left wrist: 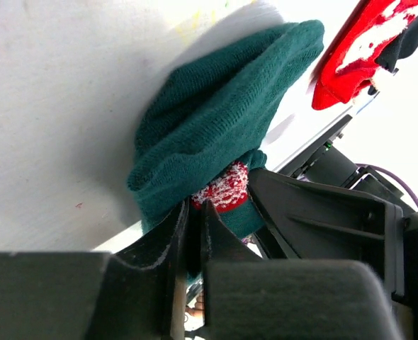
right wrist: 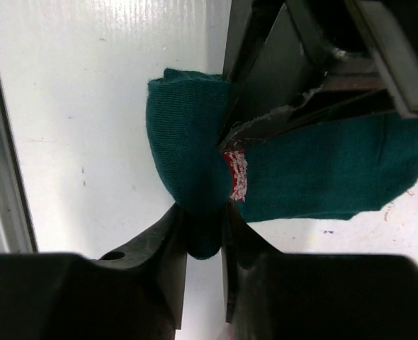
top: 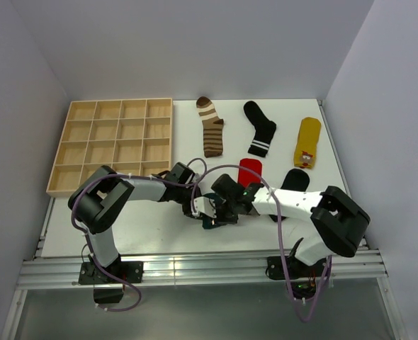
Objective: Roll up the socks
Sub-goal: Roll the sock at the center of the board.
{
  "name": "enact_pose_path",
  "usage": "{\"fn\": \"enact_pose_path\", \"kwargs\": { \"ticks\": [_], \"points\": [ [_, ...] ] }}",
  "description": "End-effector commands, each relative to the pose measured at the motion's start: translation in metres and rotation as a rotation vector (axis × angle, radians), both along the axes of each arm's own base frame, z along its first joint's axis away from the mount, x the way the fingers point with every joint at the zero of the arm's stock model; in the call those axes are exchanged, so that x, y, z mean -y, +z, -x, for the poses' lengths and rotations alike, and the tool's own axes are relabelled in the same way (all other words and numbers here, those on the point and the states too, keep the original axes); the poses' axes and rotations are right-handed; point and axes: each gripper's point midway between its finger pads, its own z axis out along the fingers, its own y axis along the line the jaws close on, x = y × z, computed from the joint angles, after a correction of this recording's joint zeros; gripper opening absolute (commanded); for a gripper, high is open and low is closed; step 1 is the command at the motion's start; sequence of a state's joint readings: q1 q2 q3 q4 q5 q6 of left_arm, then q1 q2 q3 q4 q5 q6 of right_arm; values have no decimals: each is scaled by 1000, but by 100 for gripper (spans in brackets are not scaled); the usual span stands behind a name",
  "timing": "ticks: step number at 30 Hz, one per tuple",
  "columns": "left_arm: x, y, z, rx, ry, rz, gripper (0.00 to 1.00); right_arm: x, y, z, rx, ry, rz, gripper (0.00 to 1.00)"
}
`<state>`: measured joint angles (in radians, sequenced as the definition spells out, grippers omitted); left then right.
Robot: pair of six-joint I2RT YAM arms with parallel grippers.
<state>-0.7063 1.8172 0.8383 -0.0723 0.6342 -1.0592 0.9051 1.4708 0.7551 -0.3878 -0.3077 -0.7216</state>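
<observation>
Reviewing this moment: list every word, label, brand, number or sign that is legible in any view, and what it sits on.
No text can be read in any view.
On the yellow sock, the cartoon patch is too small to show any lettering.
On the red sock, the white marking is blurred, with no letters to make out.
On the teal sock, the red and white patch is partly hidden and shows no letters.
</observation>
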Motion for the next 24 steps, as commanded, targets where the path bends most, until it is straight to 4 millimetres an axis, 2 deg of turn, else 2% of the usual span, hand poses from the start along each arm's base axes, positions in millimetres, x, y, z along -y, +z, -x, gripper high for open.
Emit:
{"fn": "enact_pose_path", "kwargs": {
  "ticks": [1,5,7,8,9,10,11,12,13,15,17,18,19,20,22,24],
  "points": [
    [-11,-17,-4,48,19,-81,17,-3,-2,6,-126,-17,-20,22],
    [-12,-12,-11,113,33,-77,23,2,4,0,-256,-38,-31,21],
    [-12,-6,-18,163,40,-71,28,9,-1,5,-342,-57,1,21],
    [-15,-7,-22,192,55,-88,29,7,3,0,-363,-60,-20,21],
    [-19,-9,-23,207,67,-101,31,11,2,3,-403,-69,-2,21],
    [-18,0,-28,248,80,-80,34,13,-3,4,-444,-79,13,21],
    [-16,5,-35,294,101,-65,36,14,1,0,-472,-95,13,21],
    [-21,3,-33,303,111,-68,38,14,1,-1,-497,-103,20,21],
    [-20,11,-36,336,122,-49,41,16,-3,0,-536,-111,34,21],
    [-25,12,-41,385,147,-59,42,16,1,-5,-581,-124,33,21],
    [-26,23,-45,434,169,-32,43,17,-2,-8,-622,-143,51,21],
    [-33,18,-44,448,185,-52,44,18,-1,-10,-640,-152,53,21],
    [-33,26,-45,478,193,-31,46,17,-2,-10,-665,-152,51,21],
    [-37,24,-41,493,187,-26,47,17,-4,-11,-698,-162,68,21],
    [-33,41,-43,571,181,35,50,18,-7,-16,-723,-189,87,21],
    [-35,43,-41,636,163,29,52,19,-13,-18,-751,-204,112,21]
  ]
}}
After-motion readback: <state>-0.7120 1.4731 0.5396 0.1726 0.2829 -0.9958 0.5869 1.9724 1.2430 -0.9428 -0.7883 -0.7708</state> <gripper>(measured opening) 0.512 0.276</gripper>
